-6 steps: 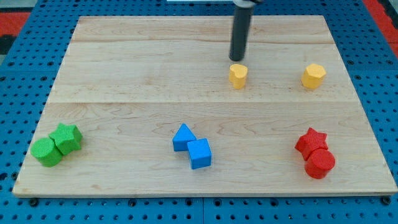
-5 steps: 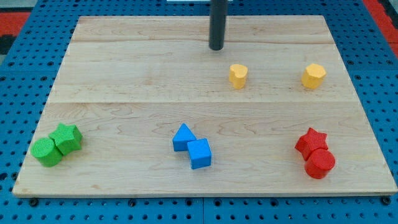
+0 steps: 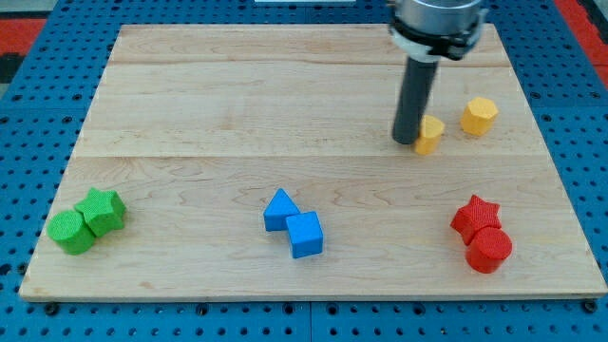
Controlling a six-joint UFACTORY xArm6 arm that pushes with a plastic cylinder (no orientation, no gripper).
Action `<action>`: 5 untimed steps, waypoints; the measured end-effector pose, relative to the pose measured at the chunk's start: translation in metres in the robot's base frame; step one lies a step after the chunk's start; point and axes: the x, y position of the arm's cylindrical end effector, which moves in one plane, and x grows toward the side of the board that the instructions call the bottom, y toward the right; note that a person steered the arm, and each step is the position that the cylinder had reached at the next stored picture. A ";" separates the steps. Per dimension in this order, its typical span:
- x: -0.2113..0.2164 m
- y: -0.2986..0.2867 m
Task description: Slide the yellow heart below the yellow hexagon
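Note:
The yellow heart [image 3: 430, 135] lies on the wooden board [image 3: 218, 114] at the right of centre, partly hidden by my rod. My tip [image 3: 407, 141] touches the heart's left side. The yellow hexagon [image 3: 479, 115] sits up and to the right of the heart, a short gap away. The heart is lower than the hexagon and still left of it.
A blue triangle [image 3: 278, 209] and a blue cube [image 3: 305, 235] touch at the bottom centre. A red star [image 3: 476, 215] and a red cylinder [image 3: 488, 249] sit at the bottom right. A green star [image 3: 103, 211] and a green cylinder [image 3: 70, 231] sit at the bottom left.
My tip swung from the view's top to the heart's left side. The heart slid right and slightly down, closer to the hexagon. The other blocks have not moved.

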 end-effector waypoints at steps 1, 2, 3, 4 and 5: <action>0.002 0.020; 0.002 0.047; 0.002 0.059; 0.002 0.059; 0.002 0.059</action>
